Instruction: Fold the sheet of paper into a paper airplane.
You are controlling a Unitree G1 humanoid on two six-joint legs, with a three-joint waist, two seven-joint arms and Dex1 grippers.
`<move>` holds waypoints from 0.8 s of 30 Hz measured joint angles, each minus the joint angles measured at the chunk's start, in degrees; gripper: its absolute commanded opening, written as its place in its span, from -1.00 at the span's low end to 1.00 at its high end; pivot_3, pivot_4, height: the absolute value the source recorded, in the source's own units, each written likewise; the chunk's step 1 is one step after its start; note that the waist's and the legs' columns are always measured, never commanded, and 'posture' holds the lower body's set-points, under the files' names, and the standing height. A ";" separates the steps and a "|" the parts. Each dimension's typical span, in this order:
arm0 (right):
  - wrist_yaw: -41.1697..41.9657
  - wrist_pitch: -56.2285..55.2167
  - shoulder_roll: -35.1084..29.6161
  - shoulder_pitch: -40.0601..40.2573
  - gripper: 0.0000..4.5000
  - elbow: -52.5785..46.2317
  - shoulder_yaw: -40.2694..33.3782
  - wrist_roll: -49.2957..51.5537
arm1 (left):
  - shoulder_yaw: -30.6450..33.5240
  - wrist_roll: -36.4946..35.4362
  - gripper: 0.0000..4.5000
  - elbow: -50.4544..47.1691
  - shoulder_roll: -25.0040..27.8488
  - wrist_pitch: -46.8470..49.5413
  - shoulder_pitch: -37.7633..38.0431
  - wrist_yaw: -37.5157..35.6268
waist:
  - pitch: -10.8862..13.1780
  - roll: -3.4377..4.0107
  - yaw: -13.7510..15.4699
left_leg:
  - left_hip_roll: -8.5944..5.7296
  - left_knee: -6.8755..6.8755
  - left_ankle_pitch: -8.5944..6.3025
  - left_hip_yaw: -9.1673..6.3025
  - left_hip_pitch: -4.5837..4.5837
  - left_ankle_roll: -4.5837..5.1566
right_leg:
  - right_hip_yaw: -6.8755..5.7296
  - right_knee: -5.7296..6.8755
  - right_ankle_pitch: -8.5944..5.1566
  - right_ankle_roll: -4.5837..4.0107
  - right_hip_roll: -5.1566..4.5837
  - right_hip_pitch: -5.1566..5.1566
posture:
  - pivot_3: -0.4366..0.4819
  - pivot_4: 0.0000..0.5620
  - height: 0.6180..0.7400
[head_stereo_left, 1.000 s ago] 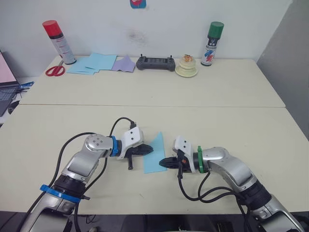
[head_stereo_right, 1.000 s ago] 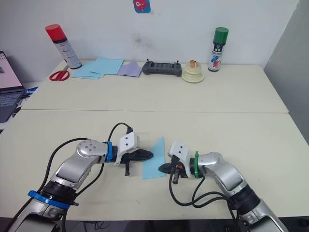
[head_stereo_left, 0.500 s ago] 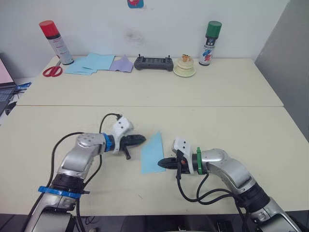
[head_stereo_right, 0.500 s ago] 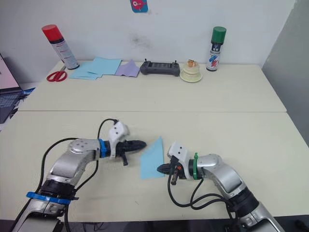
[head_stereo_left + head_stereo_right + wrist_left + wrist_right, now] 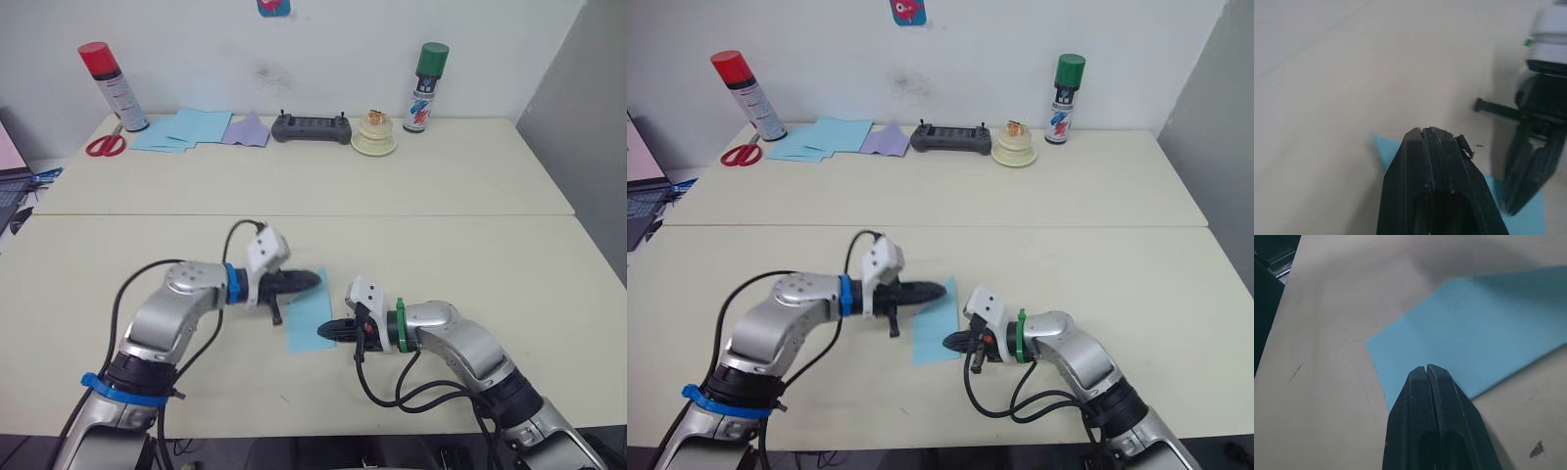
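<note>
left eye view: sheet of paper (image 5: pixel 314 321) lies flat on near table (image 5: pixel 490 255), centre, betw. both arms. long axis runs near-to-far, far end narrowing to a point. already part folded, not yet a plane.
left eye view, arms: left gripper (image 5: pixel 312 280) tip sits over the far pointed end, reaching in from the left. right gripper (image 5: pixel 326 331) tip sits at the sheet's near right edge, reaching in from the right. left still held above the paper; contact w/ paper likely for right only, can't confirm.
right eye view: same layout. far table edge carries loose blue sheets (image 5: pixel 828 135), purple sheet (image 5: pixel 889 138), scissors (image 5: pixel 743 154), 2 spray cans, controller (image 5: pixel 951 137); all well apart from the work.
left wrist view: left fingers pressed together, nothing betw. them; blue paper directly under the tip. right gripper seen just beside, tip on the paper.
right wrist view: right fingers closed tight, empty; tip over a corner region of the sheet, most of the paper lying beyond the tip.
judgement: next move prob. a press or crease run along the long axis, left pinning the far end.
risk: thin sheet may slide under a sideways push.
</note>
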 measured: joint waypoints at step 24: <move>-9.58 -0.87 8.79 -5.18 -0.99 7.66 -10.10 0.23 | -2.71 7.12 -1.00 12.01 0.60 -19.99 1.20 -0.24 | -0.02 0.01 0.30 | -0.06 0.04 0.00 0.04 -0.02 0.00 | -0.01 -0.01 0.07 -0.01 -0.04 0.03 | -0.05 -0.47 1.00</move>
